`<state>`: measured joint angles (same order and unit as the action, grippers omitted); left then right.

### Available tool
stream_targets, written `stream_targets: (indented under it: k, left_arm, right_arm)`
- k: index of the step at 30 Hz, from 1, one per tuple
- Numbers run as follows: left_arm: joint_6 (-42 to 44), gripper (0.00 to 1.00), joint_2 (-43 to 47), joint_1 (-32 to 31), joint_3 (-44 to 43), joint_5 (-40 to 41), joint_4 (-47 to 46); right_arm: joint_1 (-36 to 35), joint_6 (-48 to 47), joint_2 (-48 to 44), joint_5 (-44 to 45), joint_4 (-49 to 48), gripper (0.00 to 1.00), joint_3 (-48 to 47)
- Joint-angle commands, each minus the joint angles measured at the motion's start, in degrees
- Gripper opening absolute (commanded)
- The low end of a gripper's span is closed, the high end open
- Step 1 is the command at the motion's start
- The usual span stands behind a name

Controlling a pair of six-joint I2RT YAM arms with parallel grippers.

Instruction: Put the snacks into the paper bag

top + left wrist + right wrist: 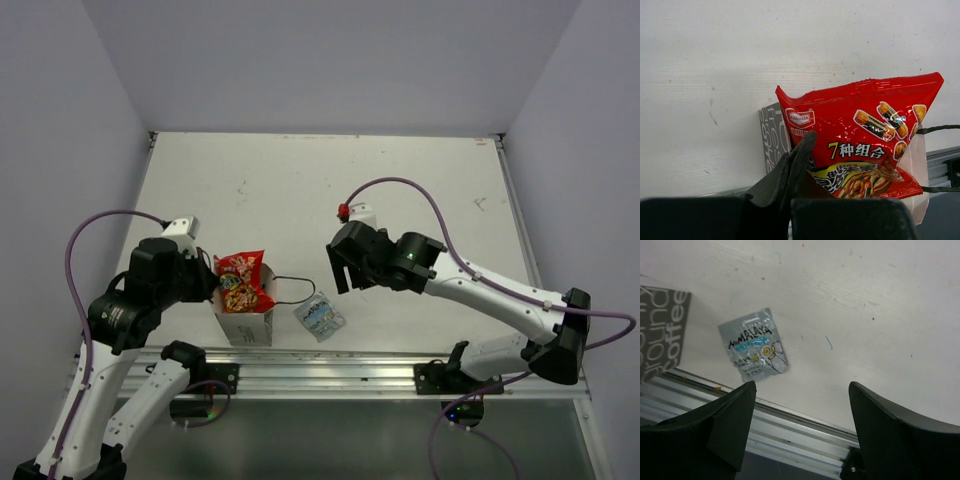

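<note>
The little silvery packet (754,344) lies flat on the table (300,190), just beside the paper bag (245,325). It looks light, thin and slippery, so pinch an edge. The right gripper (801,390) hangs near, wide open and empty. The top view, not the right wrist's, shows the red chip bag (240,280) poking from that bag. Whether the left gripper (208,282) grips it, I cannot tell.

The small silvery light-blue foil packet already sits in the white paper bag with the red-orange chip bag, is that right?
Not quite: the silvery light-blue foil packet lies on the table beside the white paper bag, as the top external view shows. The red-orange chip bag does stand in it.
</note>
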<state>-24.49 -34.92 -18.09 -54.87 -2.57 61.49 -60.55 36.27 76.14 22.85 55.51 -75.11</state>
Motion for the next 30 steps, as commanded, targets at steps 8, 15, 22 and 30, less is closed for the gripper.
stream_targets:
  k: [8, 15, 22, 30]
  left_arm:
    - [0.50, 0.00, -0.59, -0.02, -0.85, -1.03, -1.47]
    - [0.50, 0.00, -0.07, -0.02, -0.85, -1.21, -0.68]
    - [0.41, 0.00, 0.73, -0.02, -0.94, -0.86, 0.91]
    - [0.41, 0.00, 0.90, -0.02, -1.38, -0.25, 1.26]
  right_arm:
    - [0.26, -1.02, 6.98, -18.43, -19.10, 0.77, 14.46]
    - [-1.05, -4.54, 17.45, -22.68, -26.76, 0.75, 12.46]
    - [-3.17, -6.39, 27.83, -21.10, -26.94, 0.75, 8.67]
    - [-3.78, -4.47, 34.16, -13.37, -23.17, 0.50, 7.96]
